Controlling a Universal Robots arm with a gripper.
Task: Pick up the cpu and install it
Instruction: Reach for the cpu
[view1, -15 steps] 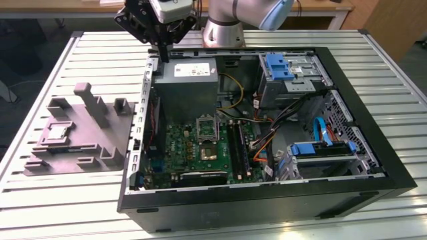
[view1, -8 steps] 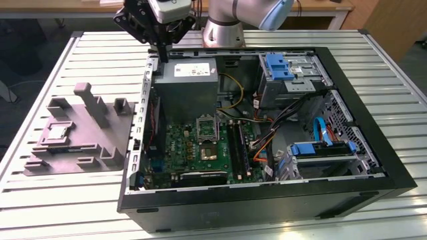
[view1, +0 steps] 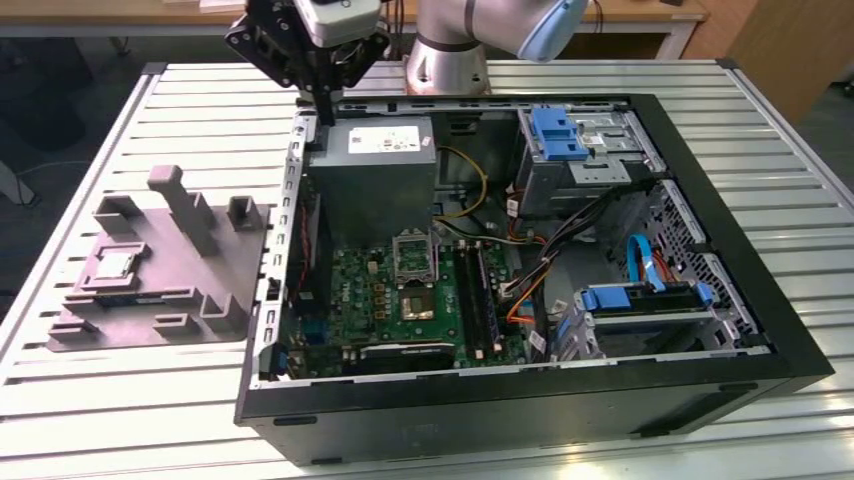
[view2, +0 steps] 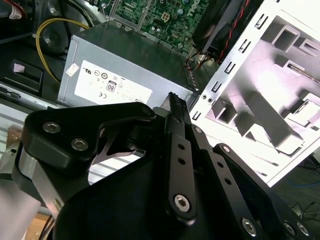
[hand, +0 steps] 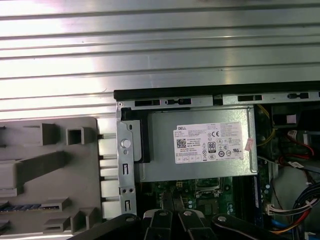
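Flat on the grey plastic block (view1: 187, 270), outside the computer case (view1: 534, 400) toward the exterior view's left: the cpu (view1: 118, 264), small, square, with a pale silvery top. Above the case's far corner, over the power-supply box (view1: 374, 190) with its white printed label (hand: 210, 142): the gripper (view1: 324, 115), jaws pressed together, gripping nothing.

Slatted table (view1: 160, 420): computer case (view1: 534, 412), grey block (view1: 160, 300)

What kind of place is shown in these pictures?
Probably a robotics lab or test workshop, not an office. A robot arm stands at a slatted metal table, an open computer case lies on the table, and a grey fixture block sits beside the case.
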